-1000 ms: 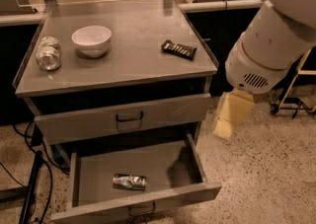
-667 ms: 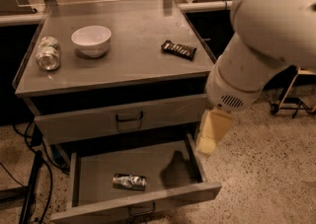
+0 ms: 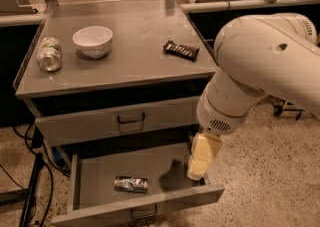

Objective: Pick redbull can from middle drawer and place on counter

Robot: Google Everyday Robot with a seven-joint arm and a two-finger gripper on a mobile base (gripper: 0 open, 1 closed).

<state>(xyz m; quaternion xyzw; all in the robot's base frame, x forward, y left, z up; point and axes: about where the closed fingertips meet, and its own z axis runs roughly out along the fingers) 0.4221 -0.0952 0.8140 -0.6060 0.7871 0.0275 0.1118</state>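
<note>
The white arm [image 3: 260, 66] fills the right of the view, bending down beside the cabinet. The bench [image 3: 135, 66] carries a white bowl [image 3: 93, 40], a clear jar [image 3: 49, 54] lying at its left edge and a dark snack bar [image 3: 181, 49] near its right edge. No can stands on it, so the placing has not been done.

Below the closed drawer [image 3: 100, 123], the middle drawer [image 3: 95, 171] is pulled well out, so opening it is no longer needed.

The hand [image 3: 196, 171] hangs at the end of the arm, pointing down at the drawer's right end. It seems to be just above the drawer floor or rim, though depth is hard to judge from this angle. Whether it is open or closed I cannot tell. It holds nothing that shows.

The redbull can [image 3: 131, 184] lies on its side on the drawer floor, near the front wall and about mid-width. It is apart from the hand, to that hand's left in the view.

By my reading the task is at the reach. What is left is to close on the can, lift it clear of the drawer and set it on the bench.
</note>
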